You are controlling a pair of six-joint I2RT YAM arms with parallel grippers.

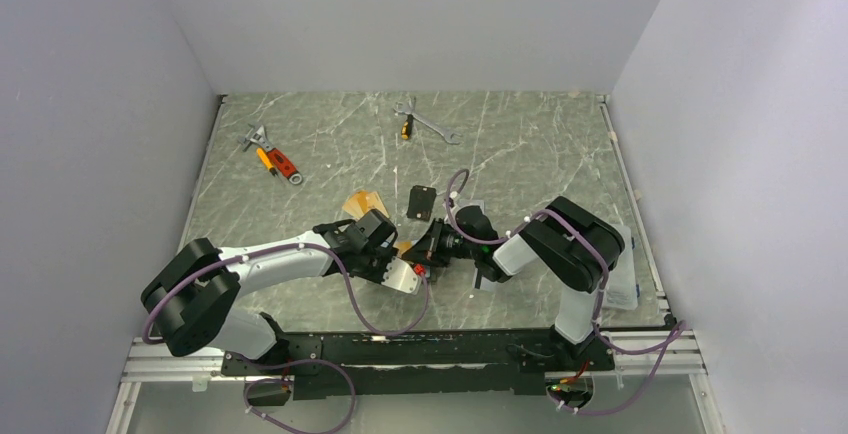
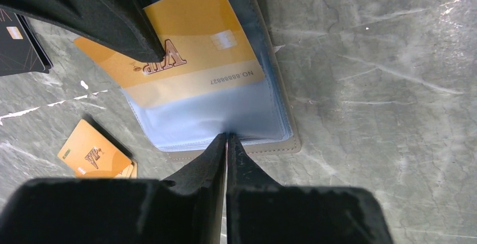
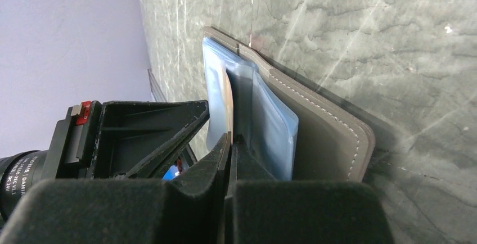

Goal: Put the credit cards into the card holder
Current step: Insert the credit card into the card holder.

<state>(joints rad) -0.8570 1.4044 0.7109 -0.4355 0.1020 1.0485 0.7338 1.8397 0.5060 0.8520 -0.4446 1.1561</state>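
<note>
Two pairs of fingertips are meeting over one small wallet. The left gripper (image 2: pixel 226 140) is pinching shut on the near edge of the card holder (image 2: pixel 216 117). Its tips are pressing together on the clear blue-grey pocket leaf, just inside the taupe cover. The right gripper (image 3: pixel 231 143) is clamping the orange card (image 2: pixel 197 36), with its fingers pressed flat against the card's thin edge (from the right wrist only a sliver of orange is showing). One dark finger of it is lying across the card's printed face in the left wrist view.

The orange card is sitting partway in a pocket. One long side is lying under the clear plastic, while a corner is sticking out past the holder's side. The holder is lying open on the table (image 1: pixel 520 144), cover down, with its pocket leaves fanning up off the cover. From above, the two grippers are crowding almost nose to nose over it, toward the near middle of the table.

Just beyond them, the black card (image 2: pixel 19 44) is lying flat on the marble-patterned top. A second orange card (image 2: pixel 90 154) is resting near it, with a paler edge peeking out from beneath. Farther back, a wrench (image 1: pixel 432 127) is lying near the far edge, and some hand tools (image 1: pixel 275 159) with orange and red grips are lying to the left. A clear box (image 1: pixel 622 276) is sitting at the right edge, partly behind the right arm.
</note>
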